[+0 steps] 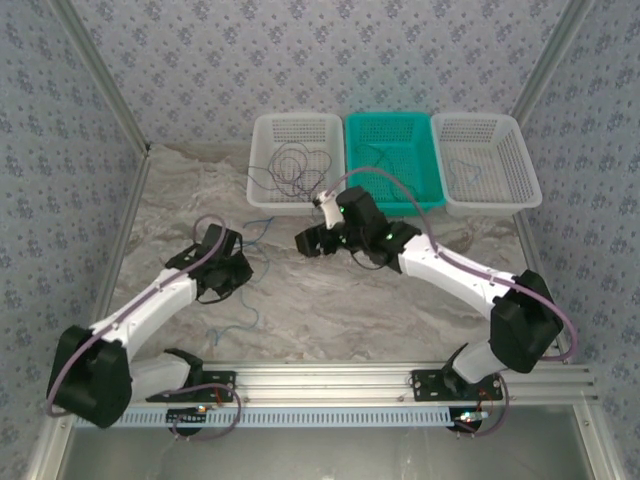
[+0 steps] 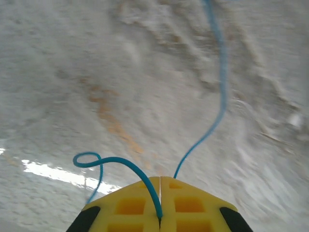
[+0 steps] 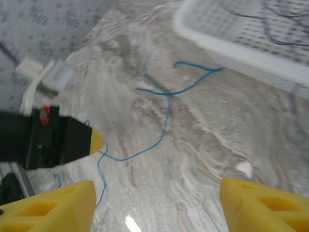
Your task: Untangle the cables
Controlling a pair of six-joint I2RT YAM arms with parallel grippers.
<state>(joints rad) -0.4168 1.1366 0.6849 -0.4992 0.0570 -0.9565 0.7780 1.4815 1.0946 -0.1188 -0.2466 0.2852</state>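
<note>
A thin blue cable (image 2: 222,87) runs across the marble table. My left gripper (image 2: 160,193) is shut on it, and the strand comes out both sides of the closed yellow pads, with a small curl to the left. From above, the left gripper (image 1: 238,262) sits left of centre with the blue cable (image 1: 256,236) trailing toward the baskets. My right gripper (image 3: 159,208) hangs open above the table with nothing between its fingers, the blue cable (image 3: 166,111) lying ahead of it. In the top view the right gripper (image 1: 305,242) is at mid-table. A dark cable (image 1: 295,165) loops in the left white basket (image 1: 262,130).
Three baskets line the back edge: the left white one, a teal basket (image 1: 420,125) and a right white basket (image 1: 520,150) with a faint thin wire inside. The right arm's thick grey cable arcs over the teal basket. The white basket's rim (image 3: 227,50) is near the right gripper.
</note>
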